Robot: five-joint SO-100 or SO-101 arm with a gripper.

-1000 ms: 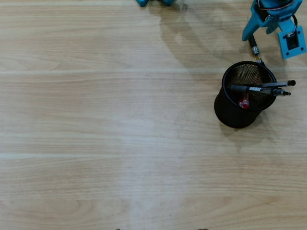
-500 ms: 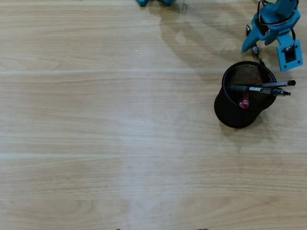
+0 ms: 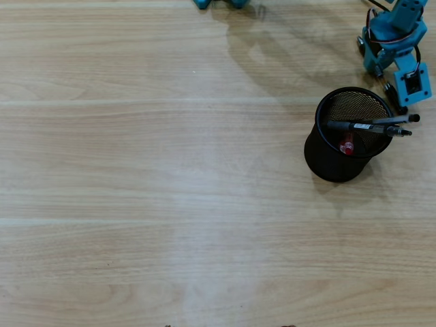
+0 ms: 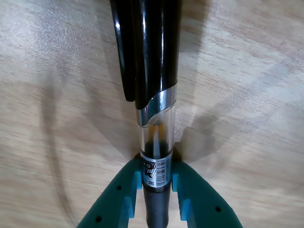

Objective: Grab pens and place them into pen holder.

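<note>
Bench: pale wood and bare across the left and middle of the overhead view; we find no loose pen lying on it anywhere in frame.
Pen holder: black mesh cup standing upright at the right of the overhead view. Two dark pens lean across its rim with their ends poking out to the right, and a red pen shows down inside.
Tool: teal fingers closed tight on the held pen, pinching its clear barrel at the printed label, just above a dark section.
Where the held pen is: above and just right of the cup in the overhead view, both ends of it showing, on either side of the gripper.
How it will handle: we judge it light, stiff and smooth, so the slick round barrel could swivel or slide in a two-point pinch.
Where to hold: near mid-barrel, as now, which looks sound to us.
Hard to make out: the wrist view cuts off both ends of the pen, and we cannot tell its tilt, or its height over the cup.
</note>
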